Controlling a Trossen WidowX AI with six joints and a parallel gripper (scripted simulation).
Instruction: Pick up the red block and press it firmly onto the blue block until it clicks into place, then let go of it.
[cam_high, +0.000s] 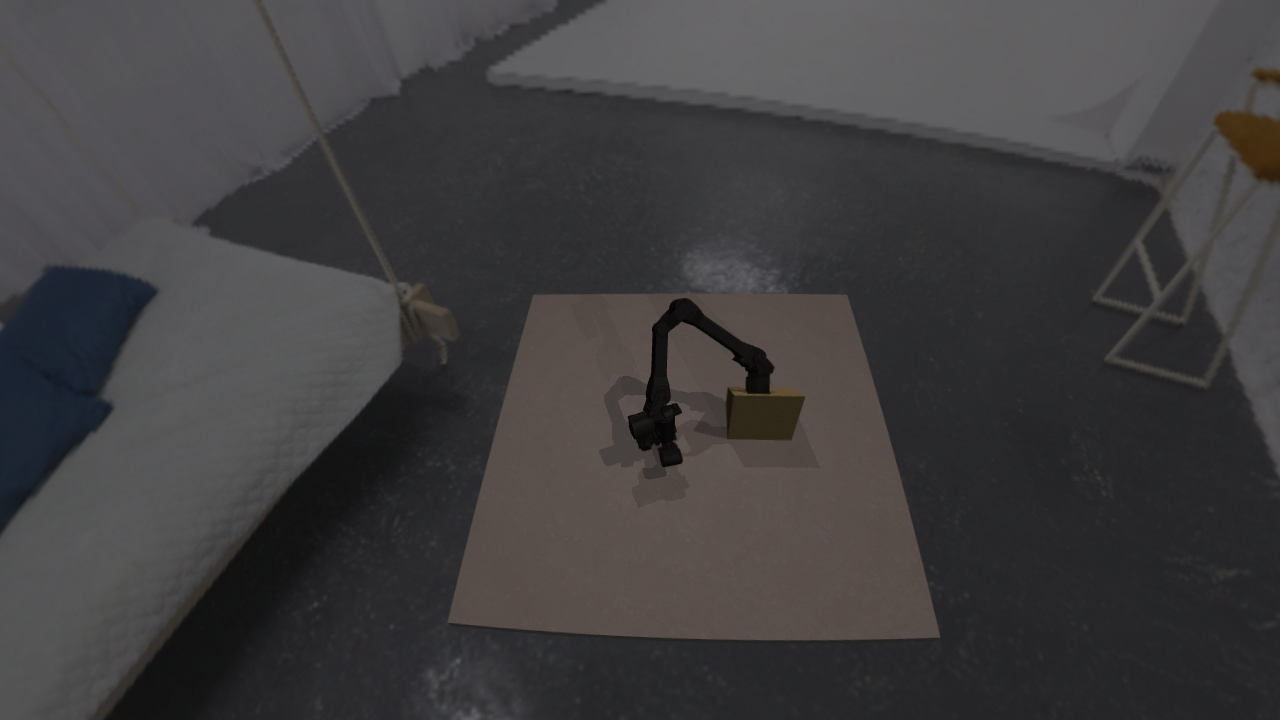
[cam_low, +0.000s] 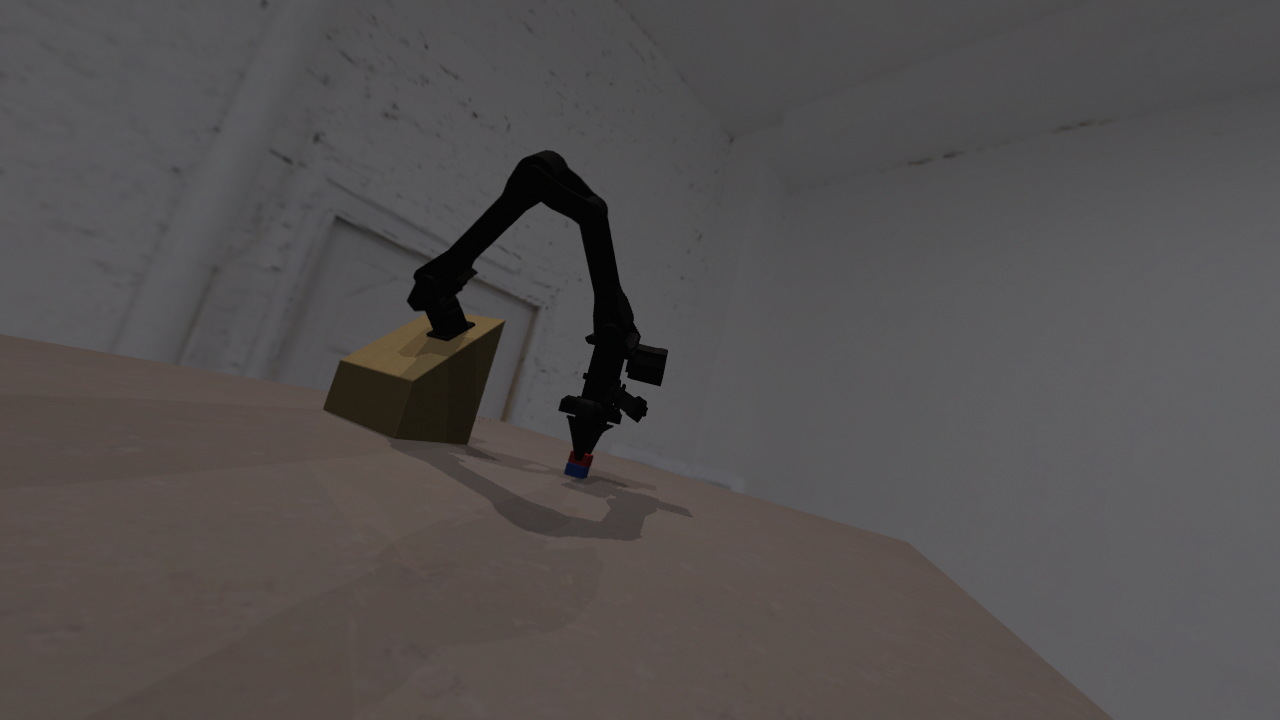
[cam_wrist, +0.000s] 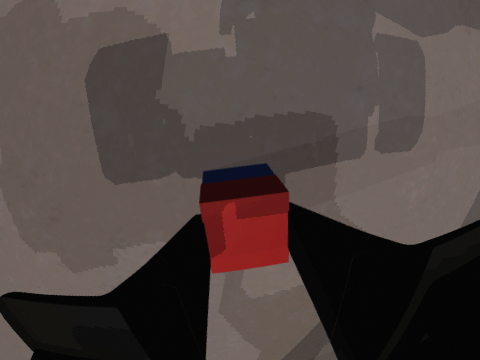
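No text, label, brand, number or sign can be read in any of the views.

The red block (cam_low: 583, 460) (cam_wrist: 250, 237) sits on the blue block (cam_low: 576, 470) (cam_wrist: 237, 173), in the gripper (cam_low: 580, 456) (cam_wrist: 243, 219).
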